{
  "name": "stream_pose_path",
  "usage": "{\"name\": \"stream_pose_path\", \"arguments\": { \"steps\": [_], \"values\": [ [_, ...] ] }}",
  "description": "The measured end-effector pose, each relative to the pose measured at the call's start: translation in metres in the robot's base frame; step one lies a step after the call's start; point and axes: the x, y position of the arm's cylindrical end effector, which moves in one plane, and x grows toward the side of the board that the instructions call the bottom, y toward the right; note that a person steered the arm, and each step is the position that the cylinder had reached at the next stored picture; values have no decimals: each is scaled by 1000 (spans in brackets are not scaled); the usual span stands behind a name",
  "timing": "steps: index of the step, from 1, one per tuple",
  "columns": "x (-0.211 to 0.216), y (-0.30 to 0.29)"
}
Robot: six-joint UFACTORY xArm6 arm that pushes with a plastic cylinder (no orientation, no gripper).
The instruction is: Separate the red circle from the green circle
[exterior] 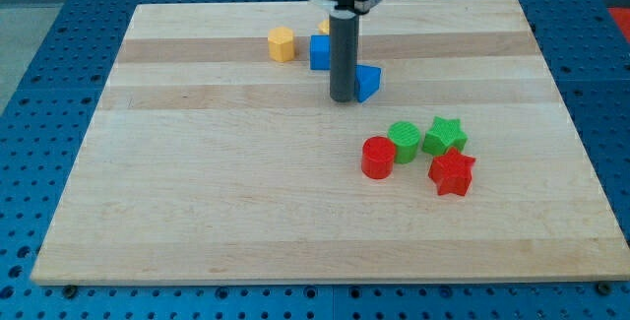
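Observation:
The red circle (377, 157) lies right of the board's middle, touching the green circle (404, 141) on its upper right. A green star (444, 136) sits just right of the green circle and a red star (451, 173) lies below that. My tip (344, 97) stands above and to the left of the red circle, a short gap away from it, next to a blue block.
A blue triangular block (368, 82) touches the rod's right side. A blue cube (320, 52) and a yellow block (282, 43) lie near the view's top; another yellow block (324, 28) peeks out behind the rod. The wooden board (197, 192) ends at blue pegboard.

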Motion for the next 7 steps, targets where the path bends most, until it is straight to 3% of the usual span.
{"name": "stream_pose_path", "arguments": {
  "steps": [1,3,4,5,7],
  "values": [
    [30,16],
    [30,143],
    [45,166],
    [96,175],
    [100,174]
  ]
}}
